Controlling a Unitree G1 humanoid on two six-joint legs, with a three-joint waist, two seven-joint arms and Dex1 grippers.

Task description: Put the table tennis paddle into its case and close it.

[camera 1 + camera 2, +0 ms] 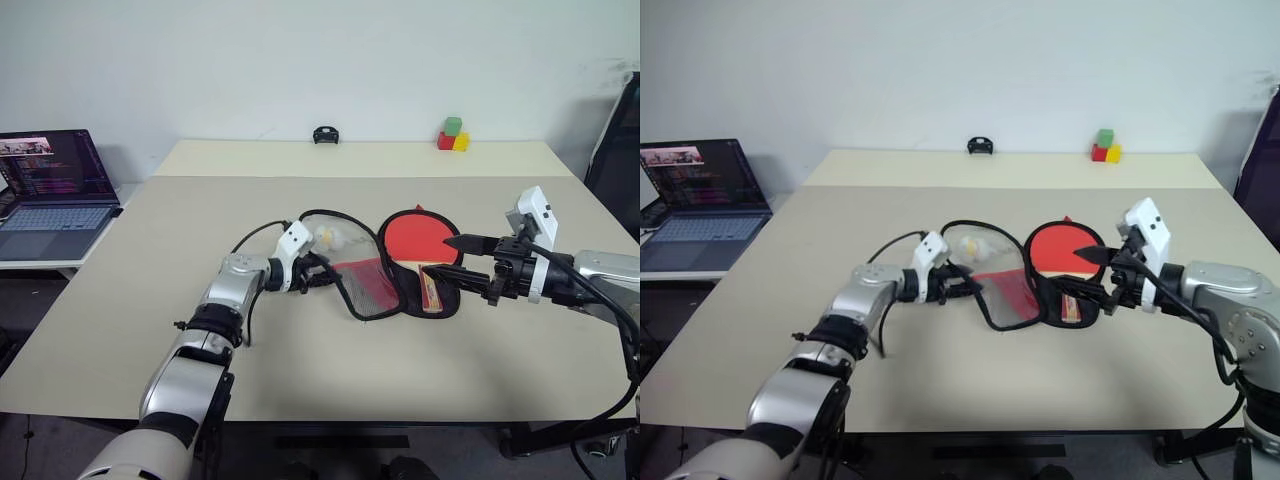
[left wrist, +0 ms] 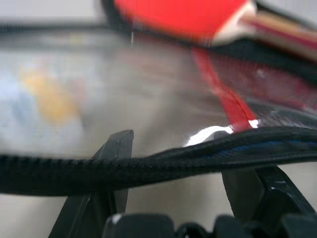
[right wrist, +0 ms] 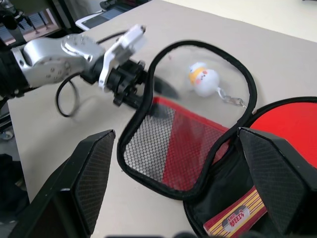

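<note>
The table tennis paddle (image 1: 418,243) lies in the open case (image 1: 360,290); left claw (image 1: 322,272) straddles its rim; right claw (image 1: 452,257) gapes empty.

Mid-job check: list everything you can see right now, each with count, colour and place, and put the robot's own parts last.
table tennis paddle: one, red face, striped wooden handle, lying in the open case's right half.
case: one, black rim, open at table centre; its clear and red-mesh flap folded out to the left.
charm: one, white and yellow, on a small chain, seen through the flap's clear part.
table: one, beige.
laptop: one, dark, screen lit, on a side surface far left.
blocks: three, green on red and yellow, far edge of the table.
small black object: one, far edge, centre.
left gripper: fingers either side of the flap's rim.
right gripper: open, above the paddle handle.
</note>
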